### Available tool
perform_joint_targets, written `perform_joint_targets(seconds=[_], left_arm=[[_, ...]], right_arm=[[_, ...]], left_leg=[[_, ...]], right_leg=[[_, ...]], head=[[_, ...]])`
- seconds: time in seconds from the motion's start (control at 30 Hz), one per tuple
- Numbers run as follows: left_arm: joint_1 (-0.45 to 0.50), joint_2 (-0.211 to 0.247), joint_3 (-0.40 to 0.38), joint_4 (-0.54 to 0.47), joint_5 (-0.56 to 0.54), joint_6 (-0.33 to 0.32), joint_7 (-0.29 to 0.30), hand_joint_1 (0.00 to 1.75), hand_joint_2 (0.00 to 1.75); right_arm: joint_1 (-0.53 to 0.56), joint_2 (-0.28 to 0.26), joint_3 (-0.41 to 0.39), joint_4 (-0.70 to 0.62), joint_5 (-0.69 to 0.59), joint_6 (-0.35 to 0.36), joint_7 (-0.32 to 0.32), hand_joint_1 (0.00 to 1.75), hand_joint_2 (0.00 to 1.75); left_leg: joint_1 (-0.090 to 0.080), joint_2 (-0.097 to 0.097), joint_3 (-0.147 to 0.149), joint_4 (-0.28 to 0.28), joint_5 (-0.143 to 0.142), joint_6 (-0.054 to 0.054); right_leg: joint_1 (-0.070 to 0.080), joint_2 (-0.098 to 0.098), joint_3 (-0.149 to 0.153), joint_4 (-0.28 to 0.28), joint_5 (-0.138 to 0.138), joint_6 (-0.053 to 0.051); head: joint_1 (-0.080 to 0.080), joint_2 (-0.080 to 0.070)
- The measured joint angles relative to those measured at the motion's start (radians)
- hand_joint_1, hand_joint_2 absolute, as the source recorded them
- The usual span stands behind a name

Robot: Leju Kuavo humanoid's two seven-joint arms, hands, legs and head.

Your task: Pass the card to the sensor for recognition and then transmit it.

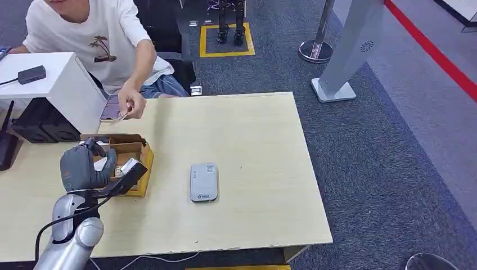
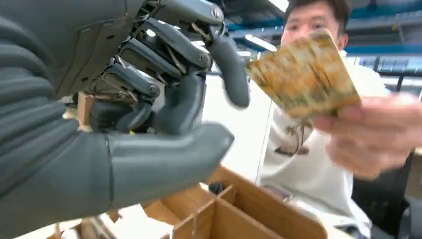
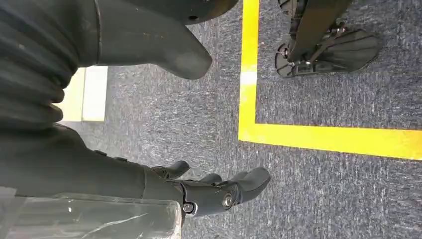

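Card held by a person beyond the raised left hand

Left hand (image 1: 84, 166) is seen empty, fingers apart, over the wooden box (image 1: 135, 152) at 9 o'clock on the tabletop (image 1: 253, 146). Right hand (image 3: 209, 191) hangs released above carpet. Sensor (image 1: 203, 182) lies centrally. Card (image 2: 303, 74) is pinched in the person's hand (image 1: 132, 106) at 11 o'clock.

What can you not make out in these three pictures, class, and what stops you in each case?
- Card: printed design unreadable in left wrist view, motion blur; tiny in head view.
- Wooden box: contents hidden in head view by the left hand.
- Sensor: markings too small in head view.
- Right hand: partly cut off in right wrist view.
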State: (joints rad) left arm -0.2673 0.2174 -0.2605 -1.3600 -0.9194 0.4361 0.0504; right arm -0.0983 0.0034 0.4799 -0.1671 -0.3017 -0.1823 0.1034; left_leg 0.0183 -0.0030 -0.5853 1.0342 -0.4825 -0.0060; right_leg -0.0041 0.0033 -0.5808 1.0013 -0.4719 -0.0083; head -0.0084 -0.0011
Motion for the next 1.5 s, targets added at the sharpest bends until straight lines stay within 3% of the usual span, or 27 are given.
perform_joint_targets(seconds=[0.57, 0.77, 1.5], left_arm=[[0.018, 0.026, 0.000, -0.048, -0.010, 0.010, 0.001, 0.00, 1.75], [0.026, 0.064, 0.008, -0.084, -0.041, 0.058, -0.052, 0.00, 1.75], [0.038, 0.074, 0.025, -0.114, 0.005, 0.007, -0.048, 0.00, 1.75]], right_arm=[[0.010, 0.000, 0.000, 0.000, -0.002, -0.003, -0.011, 0.00, 1.75], [0.011, 0.000, 0.000, 0.000, 0.000, 0.000, -0.011, 0.00, 1.75], [0.012, 0.000, 0.000, 0.000, 0.012, 0.000, -0.010, 0.00, 1.75]], left_leg=[[0.000, 0.000, 0.000, 0.000, 0.000, 0.000], [0.000, 0.000, 0.000, 0.000, 0.000, 0.000], [0.000, 0.000, 0.000, 0.000, 0.000, 0.000]], right_leg=[[0.000, 0.000, 0.000, 0.000, 0.000, 0.000], [0.000, 0.000, 0.000, 0.000, 0.000, 0.000], [0.000, 0.000, 0.000, 0.000, 0.000, 0.000]], head=[[0.000, 0.000], [0.000, 0.000], [0.000, 0.000]])
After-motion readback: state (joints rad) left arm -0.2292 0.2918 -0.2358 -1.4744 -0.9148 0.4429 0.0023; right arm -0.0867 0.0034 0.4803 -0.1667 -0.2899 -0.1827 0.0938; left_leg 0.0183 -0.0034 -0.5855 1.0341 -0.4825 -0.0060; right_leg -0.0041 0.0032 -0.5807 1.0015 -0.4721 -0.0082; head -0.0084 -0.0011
